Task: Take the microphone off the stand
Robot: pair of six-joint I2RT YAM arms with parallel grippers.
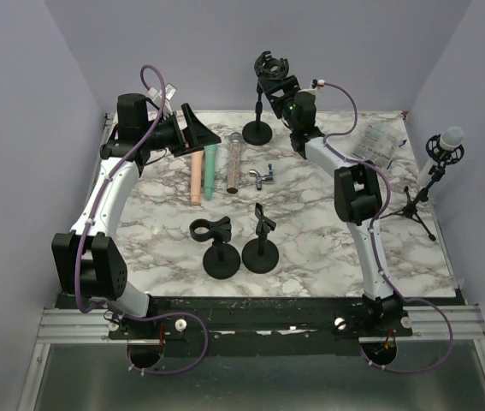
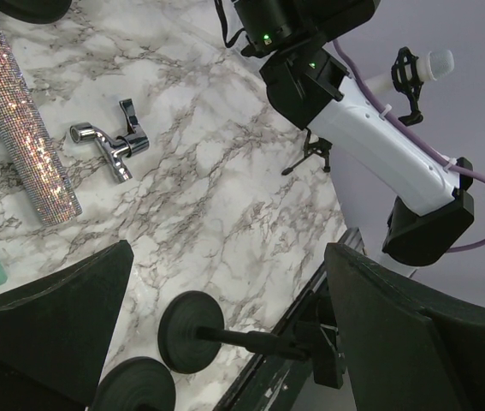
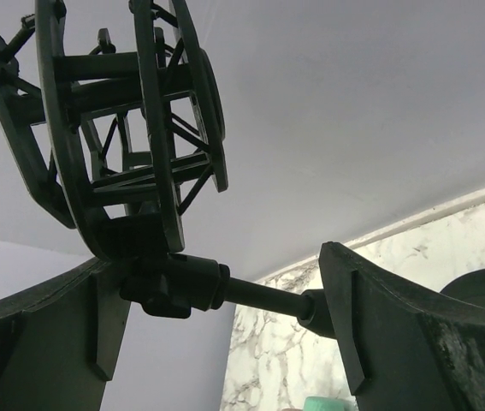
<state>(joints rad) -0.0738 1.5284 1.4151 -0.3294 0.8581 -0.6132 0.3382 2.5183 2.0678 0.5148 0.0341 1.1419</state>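
Observation:
A white microphone (image 1: 450, 139) sits in a black shock mount on a tripod stand (image 1: 415, 204) at the far right; it also shows in the left wrist view (image 2: 426, 64). My right gripper (image 1: 278, 88) is open at the back of the table. Its jaws stand on either side of the stem of an empty black shock-mount stand (image 3: 114, 128), far from the white microphone. In its wrist view the gripper (image 3: 216, 287) has the stem crossing between the fingers. My left gripper (image 1: 198, 128) is open and empty, raised over the back left (image 2: 225, 282).
A peach microphone (image 1: 196, 175), a teal one (image 1: 210, 169) and a glittery one (image 1: 233, 163) lie on the marble table. A metal faucet (image 1: 263, 177) lies beside them. Two short black stands (image 1: 216, 248) (image 1: 263, 244) stand front centre. A plastic bag (image 1: 375, 145) lies back right.

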